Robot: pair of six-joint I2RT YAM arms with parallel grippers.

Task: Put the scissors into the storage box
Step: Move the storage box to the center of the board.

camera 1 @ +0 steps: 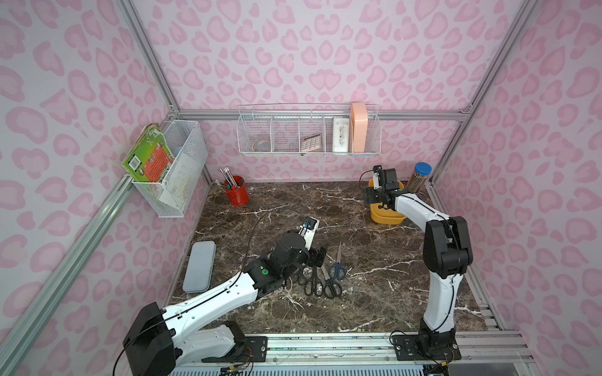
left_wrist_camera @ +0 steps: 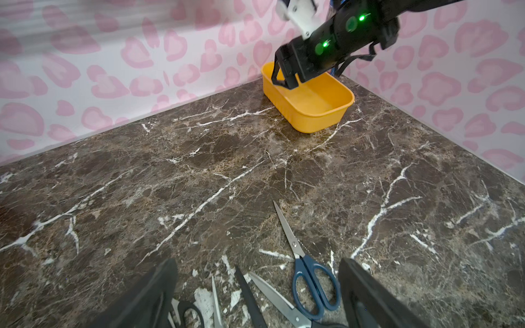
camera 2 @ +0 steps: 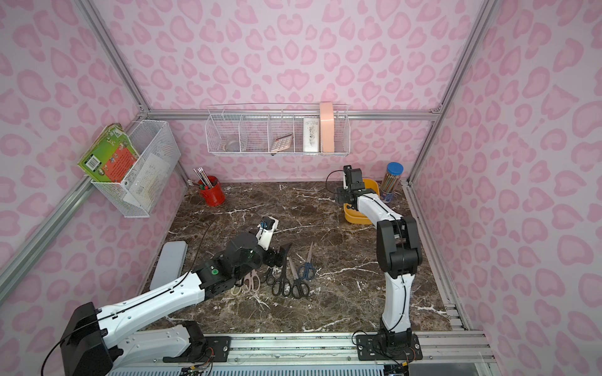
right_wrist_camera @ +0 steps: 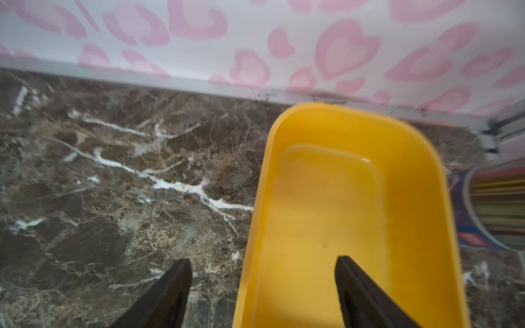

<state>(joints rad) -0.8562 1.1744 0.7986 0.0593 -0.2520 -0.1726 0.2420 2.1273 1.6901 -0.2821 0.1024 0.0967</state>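
Steel scissors (camera 1: 314, 281) lie just below the left gripper (left_wrist_camera: 257, 262) — agape, empty — blades pointing away from it; the right gripper (right_wrist_camera: 262, 259), likewise agape and empty, hangs over the distant storage box (left_wrist_camera: 312, 113).

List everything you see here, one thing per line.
brown marble table: one, brown, underneath everything.
steel-bladed scissors: six visible; cream, pink, blue, three black handles; clustered front-centre.
yellow plastic storage box: one, yellow, empty, far right corner.
red pencil cup: one, red, far left corner.
flat grey-blue case: one, grey-blue, left edge.
clear blue-lidded pencil jar: one, beside box.
white wire baskets: two, white, on walls.
left gripper: black, open, above scissors.
right gripper: black, open, straddling box wall.
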